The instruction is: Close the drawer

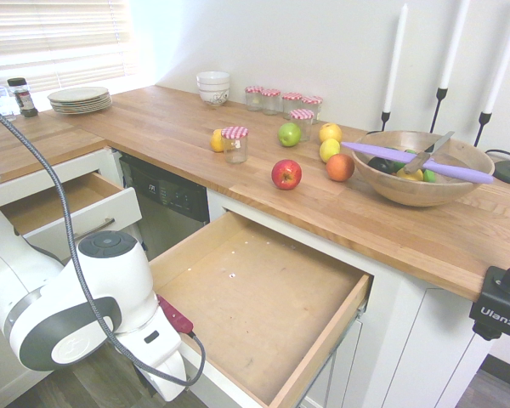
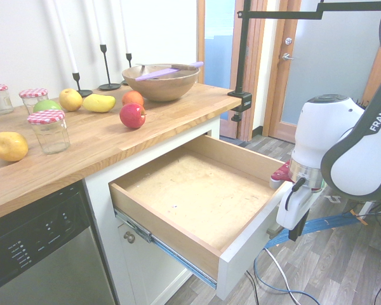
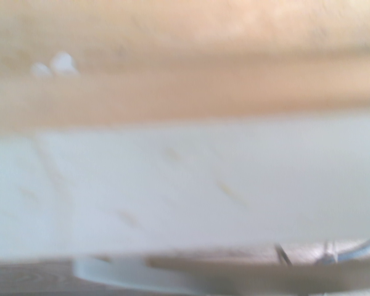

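One wide, shallow drawer with a white front panel, light wood sides and a broad plywood bottom [image 2: 197, 197] stands pulled far out from under the wooden desk [image 2: 108, 136], empty, to the right of the black dishwasher [image 2: 38, 251] as the second exterior view has it. I judge it stiff and fairly light, riding on metal runners, so a level push on the white front panel [image 2: 251, 244] should send it home; the panel's flat face or top edge is the place to press, near its middle so the drawer does not rack.

The first exterior view alone shows the smaller open drawer [image 1: 68, 208] at the left. Both exterior views show a runner. The blurred wrist view fills with white panel. The claw [image 2: 292, 219] hangs at the panel's right end; how wide it stands I cannot tell.
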`<state>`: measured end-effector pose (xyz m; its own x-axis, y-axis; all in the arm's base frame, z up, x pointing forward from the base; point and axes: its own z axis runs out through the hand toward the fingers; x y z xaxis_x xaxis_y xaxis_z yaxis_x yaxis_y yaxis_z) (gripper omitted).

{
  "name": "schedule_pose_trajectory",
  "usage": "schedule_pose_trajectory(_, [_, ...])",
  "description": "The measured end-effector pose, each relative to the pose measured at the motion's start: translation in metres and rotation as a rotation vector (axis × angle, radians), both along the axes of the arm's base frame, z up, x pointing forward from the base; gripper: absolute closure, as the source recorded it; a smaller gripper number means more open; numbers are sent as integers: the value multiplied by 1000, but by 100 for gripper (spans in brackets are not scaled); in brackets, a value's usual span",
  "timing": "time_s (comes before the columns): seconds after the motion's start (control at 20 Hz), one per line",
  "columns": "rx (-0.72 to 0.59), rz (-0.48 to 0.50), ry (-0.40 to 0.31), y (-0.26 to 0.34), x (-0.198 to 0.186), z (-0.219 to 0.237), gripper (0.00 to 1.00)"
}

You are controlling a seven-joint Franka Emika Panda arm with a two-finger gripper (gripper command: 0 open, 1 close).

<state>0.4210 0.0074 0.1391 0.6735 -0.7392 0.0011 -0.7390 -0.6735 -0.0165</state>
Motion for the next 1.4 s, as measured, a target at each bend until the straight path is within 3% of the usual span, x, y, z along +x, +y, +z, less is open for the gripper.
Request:
schedule_pose_trajectory(0.55, [10,1,-39,-6,42,-10,100])
schedule_pose_trajectory(1.4, [-2,-55,-164,-18,188,11,100])
